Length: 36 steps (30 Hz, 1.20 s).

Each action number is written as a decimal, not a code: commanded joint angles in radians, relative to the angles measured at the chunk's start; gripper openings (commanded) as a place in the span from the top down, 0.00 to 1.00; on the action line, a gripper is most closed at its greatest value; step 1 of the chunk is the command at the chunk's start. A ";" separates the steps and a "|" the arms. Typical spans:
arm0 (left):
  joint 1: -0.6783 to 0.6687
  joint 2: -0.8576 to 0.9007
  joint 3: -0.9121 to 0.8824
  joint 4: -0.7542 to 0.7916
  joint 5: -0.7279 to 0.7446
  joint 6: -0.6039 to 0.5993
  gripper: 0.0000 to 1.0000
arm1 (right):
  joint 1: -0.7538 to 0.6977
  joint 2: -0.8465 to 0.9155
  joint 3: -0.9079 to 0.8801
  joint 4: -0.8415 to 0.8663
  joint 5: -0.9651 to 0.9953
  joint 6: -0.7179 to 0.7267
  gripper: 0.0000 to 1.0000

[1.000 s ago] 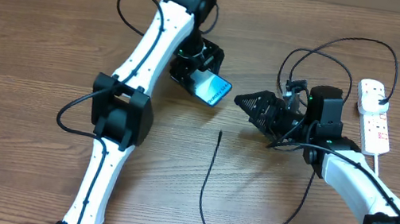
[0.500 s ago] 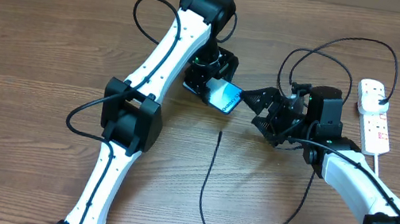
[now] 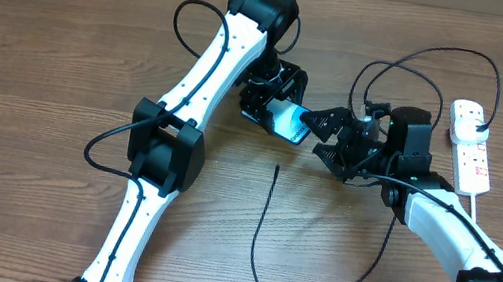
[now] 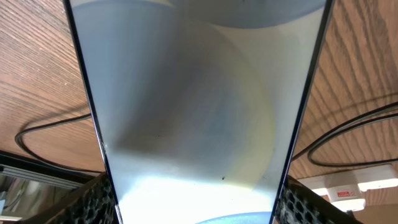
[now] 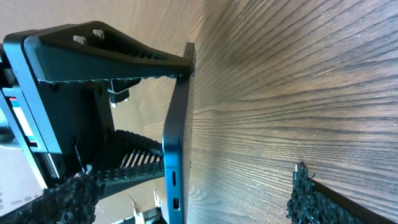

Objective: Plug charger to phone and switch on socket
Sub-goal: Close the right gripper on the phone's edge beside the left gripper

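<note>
The phone (image 4: 199, 112) is filling the left wrist view, its ends running off the picture, its face looking blurry. Part of the charger (image 3: 255, 235) is hiding behind the right gripper (image 3: 312, 135).

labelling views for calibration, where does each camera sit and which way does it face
Overhead: above the table, looking straight down on left arm, right arm, phone and socket.
Left wrist: on the left arm, looking past the left fingers at the phone's face.
Right wrist: low over the table, seeing the phone edge-on beyond the right fingers.
Shared: all three show the phone.
</note>
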 commanded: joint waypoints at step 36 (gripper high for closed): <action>-0.119 -0.006 0.032 0.020 0.027 -0.085 0.96 | 0.003 0.005 0.018 -0.045 0.105 -0.017 0.51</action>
